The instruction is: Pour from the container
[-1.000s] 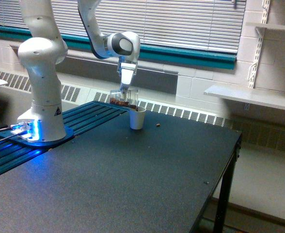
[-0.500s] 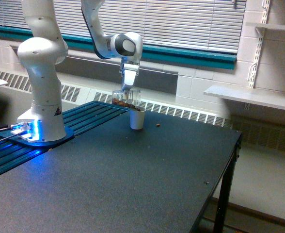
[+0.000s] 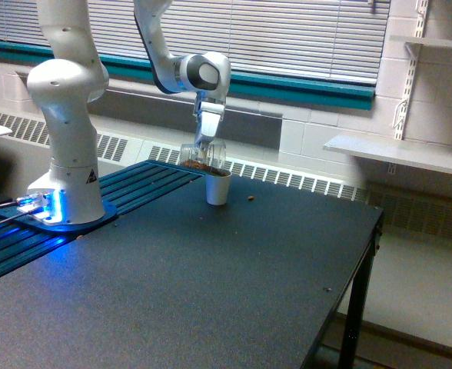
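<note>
The container (image 3: 203,156), a clear plastic cup with brown bits showing through its wall, lies tipped on its side just above a small white paper cup (image 3: 217,187). My gripper (image 3: 204,144) reaches down from the wrist and is shut on the container, whose mouth points toward the exterior view's right, over the paper cup's rim. The paper cup stands upright on the black table (image 3: 211,277).
A single brown bit (image 3: 250,198) lies on the table to the right of the paper cup. The arm's white base (image 3: 64,169) stands at the exterior view's left on blue slats. The table's right edge (image 3: 349,307) drops off to the floor.
The wrist and the tipped container have shifted slightly toward the exterior view's right, and the container now sits more directly over the paper cup.
</note>
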You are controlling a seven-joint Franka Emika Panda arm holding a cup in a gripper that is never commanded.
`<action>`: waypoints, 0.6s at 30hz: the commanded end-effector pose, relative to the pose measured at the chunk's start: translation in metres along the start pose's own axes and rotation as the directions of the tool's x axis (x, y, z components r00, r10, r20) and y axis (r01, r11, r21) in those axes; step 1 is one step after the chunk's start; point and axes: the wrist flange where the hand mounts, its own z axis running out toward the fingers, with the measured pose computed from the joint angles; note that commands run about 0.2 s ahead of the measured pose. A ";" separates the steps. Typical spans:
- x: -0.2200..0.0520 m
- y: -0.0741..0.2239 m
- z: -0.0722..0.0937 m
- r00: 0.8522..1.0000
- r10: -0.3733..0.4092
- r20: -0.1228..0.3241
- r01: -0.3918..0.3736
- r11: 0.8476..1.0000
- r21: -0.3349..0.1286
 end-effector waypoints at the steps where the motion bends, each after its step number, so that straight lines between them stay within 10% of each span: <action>1: 0.002 -0.004 0.001 1.000 -0.024 0.007 0.024 1.000 -0.006; 18: 0.010 -0.017 0.000 0.999 -0.049 0.010 0.049 0.999 -0.005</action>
